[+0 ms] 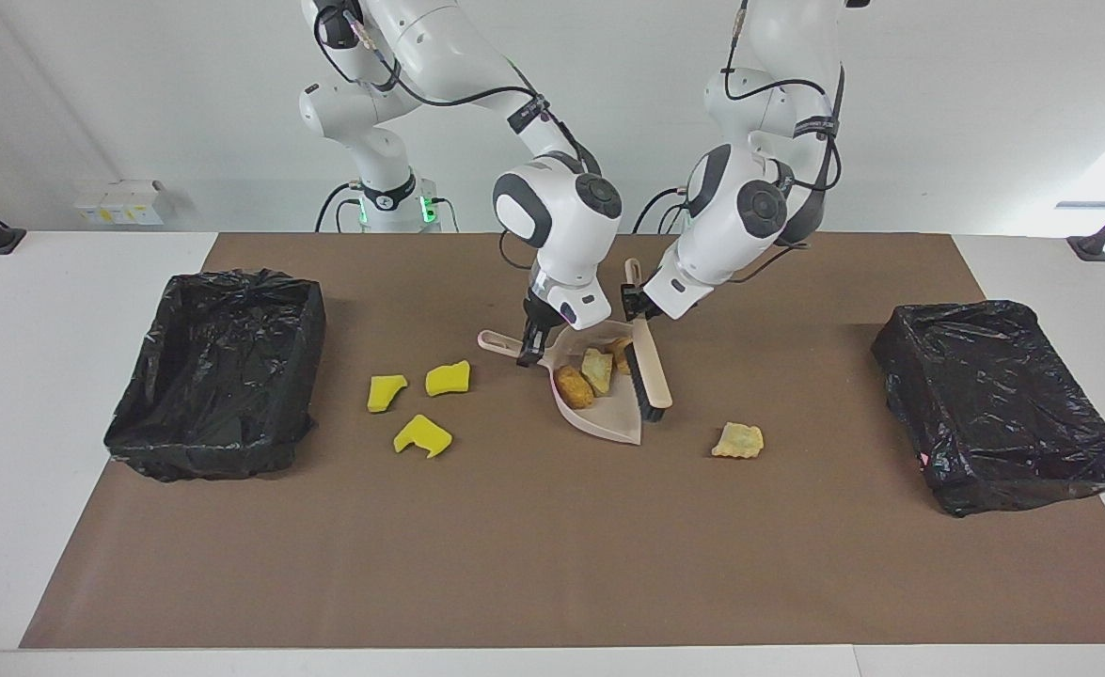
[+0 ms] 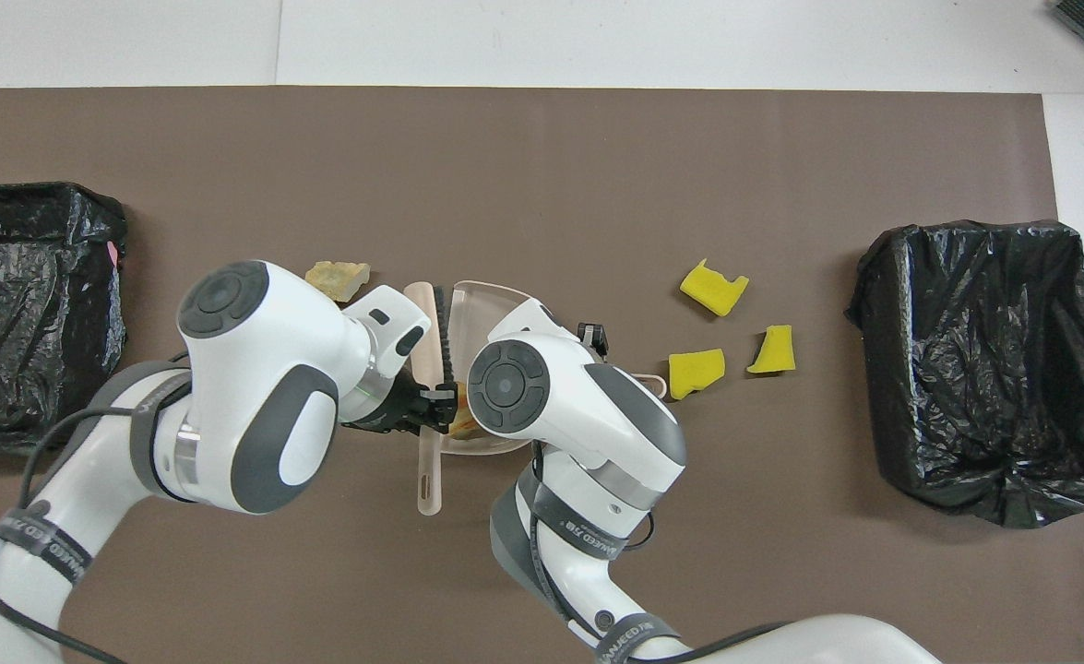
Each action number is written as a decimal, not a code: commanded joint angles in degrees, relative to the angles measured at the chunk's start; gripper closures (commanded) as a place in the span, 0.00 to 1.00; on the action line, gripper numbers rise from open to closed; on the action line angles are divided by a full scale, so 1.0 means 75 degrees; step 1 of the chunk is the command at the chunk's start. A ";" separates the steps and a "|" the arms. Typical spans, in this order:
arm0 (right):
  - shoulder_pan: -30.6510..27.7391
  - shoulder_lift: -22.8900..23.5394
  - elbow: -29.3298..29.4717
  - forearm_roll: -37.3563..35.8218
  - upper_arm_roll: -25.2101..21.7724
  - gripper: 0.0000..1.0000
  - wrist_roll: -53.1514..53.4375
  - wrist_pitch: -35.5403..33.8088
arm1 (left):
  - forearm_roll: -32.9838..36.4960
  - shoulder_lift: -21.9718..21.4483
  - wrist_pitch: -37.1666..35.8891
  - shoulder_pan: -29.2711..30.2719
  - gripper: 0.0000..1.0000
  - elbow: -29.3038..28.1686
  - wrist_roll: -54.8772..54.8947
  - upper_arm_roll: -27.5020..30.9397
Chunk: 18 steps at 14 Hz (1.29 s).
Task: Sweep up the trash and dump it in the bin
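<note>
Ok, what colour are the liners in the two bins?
Black, crinkled plastic liners, clearest in the facing view.

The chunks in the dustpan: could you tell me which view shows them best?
The facing view: three chunks lie uncovered in the dustpan beside the brush. In the overhead view the right arm hides nearly all of them; only a sliver shows.
</note>
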 commanded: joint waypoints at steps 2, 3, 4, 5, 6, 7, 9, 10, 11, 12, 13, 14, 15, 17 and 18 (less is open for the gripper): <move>-0.0004 -0.0139 -0.0131 -0.0221 0.0027 1.00 0.0347 -0.0198 | 0.0625 0.0015 -0.0670 0.0618 1.00 0.0485 0.0423 0.0002; -0.0004 -0.0139 -0.0131 -0.0221 0.0039 1.00 0.0499 -0.0198 | 0.1057 0.0050 -0.0612 0.0793 1.00 0.0485 0.0599 0.0002; -0.0004 -0.0139 -0.0131 -0.0221 0.0039 1.00 0.0512 -0.0198 | 0.1502 0.0073 -0.0588 0.0969 1.00 0.0496 0.0902 -0.0010; 0.0008 -0.0150 -0.0142 -0.0221 0.0039 1.00 0.0512 -0.0198 | 0.1843 0.0085 -0.0541 0.1168 1.00 0.0508 0.1276 -0.0010; 0.0008 -0.0150 -0.0142 -0.0221 0.0039 1.00 0.0512 -0.0198 | 0.2055 0.0097 -0.0436 0.1460 1.00 0.0497 0.1582 0.0002; 0.0008 -0.0150 -0.0142 -0.0221 0.0039 1.00 0.0512 -0.0210 | 0.2347 0.0132 -0.0215 0.1869 1.00 0.0508 0.1840 -0.0010; 0.0008 -0.0150 -0.0142 -0.0221 0.0039 1.00 0.0512 -0.0210 | 0.3213 0.0423 0.0428 0.2025 1.00 0.0555 0.2274 0.0002; -0.0004 -0.0150 -0.0142 -0.0221 0.0039 1.00 0.0512 -0.0210 | 0.3589 0.0622 0.0710 0.2107 1.00 0.0648 0.2369 -0.0010; -0.0004 -0.0139 -0.0142 -0.0221 0.0039 1.00 0.0512 -0.0210 | 0.3709 0.0903 0.0806 0.2131 1.00 0.0858 0.2405 -0.0010; -0.0004 -0.0150 -0.0142 -0.0221 0.0039 1.00 0.0512 -0.0210 | 0.3721 0.1161 0.0772 0.2119 1.00 0.1115 0.2405 -0.0010; -0.0004 -0.0139 -0.0142 -0.0221 0.0039 1.00 0.0512 -0.0210 | 0.3745 0.1326 0.0737 0.2061 1.00 0.1268 0.2405 -0.0010; -0.0004 -0.0139 -0.0142 -0.0221 0.0039 1.00 0.0512 -0.0210 | 0.3756 0.1385 0.0702 0.1991 1.00 0.1293 0.2405 -0.0021; -0.0004 -0.0139 -0.0142 -0.0221 0.0050 1.00 0.0512 -0.0210 | 0.3757 0.1479 0.0643 0.1909 1.00 0.1293 0.2405 -0.0045; -0.0004 -0.0139 -0.0142 -0.0221 0.0051 1.00 0.0512 -0.0198 | 0.3757 0.1654 0.0328 0.1768 1.00 0.1305 0.2405 -0.0056; -0.0004 -0.0139 -0.0142 -0.0221 0.0051 1.00 0.0512 -0.0210 | 0.3745 0.1690 0.0141 0.1733 1.00 0.1351 0.2405 -0.0068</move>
